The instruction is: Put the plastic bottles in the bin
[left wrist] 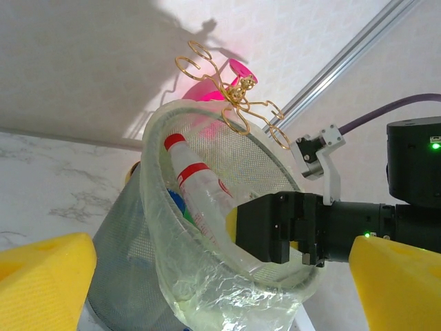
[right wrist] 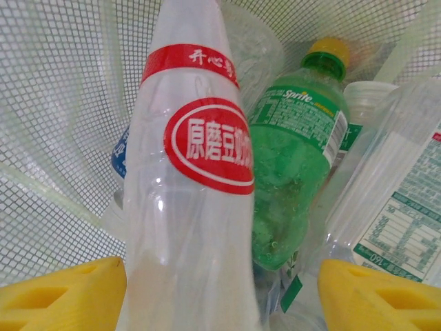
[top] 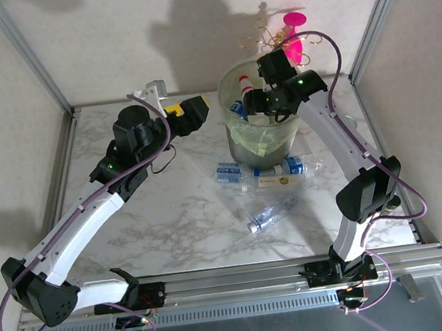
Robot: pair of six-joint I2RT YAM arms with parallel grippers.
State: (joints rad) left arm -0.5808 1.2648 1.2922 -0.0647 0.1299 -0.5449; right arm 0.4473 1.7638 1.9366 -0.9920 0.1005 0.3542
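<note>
The bin [top: 263,142] is a mesh bucket lined with a pale green bag, standing at the back of the table. My right gripper [top: 260,100] reaches over its rim. In the right wrist view its yellow fingertips [right wrist: 62,293] stand wider than a clear red-labelled bottle [right wrist: 200,172], with a gap on the right side. That bottle leans upright inside the bin [left wrist: 155,207], next to a green Sprite bottle [right wrist: 296,172] and a clear bottle [right wrist: 406,207]. Four plastic bottles lie on the table by the bin's foot [top: 228,170] [top: 280,171] [top: 264,218]. My left gripper [top: 190,113] hovers open and empty to the bin's left.
A pink-and-gold ornament [top: 289,32] stands right behind the bin. Metal frame posts [top: 30,56] rise at the back corners of the marble table. The left arm stretches across the table's left half.
</note>
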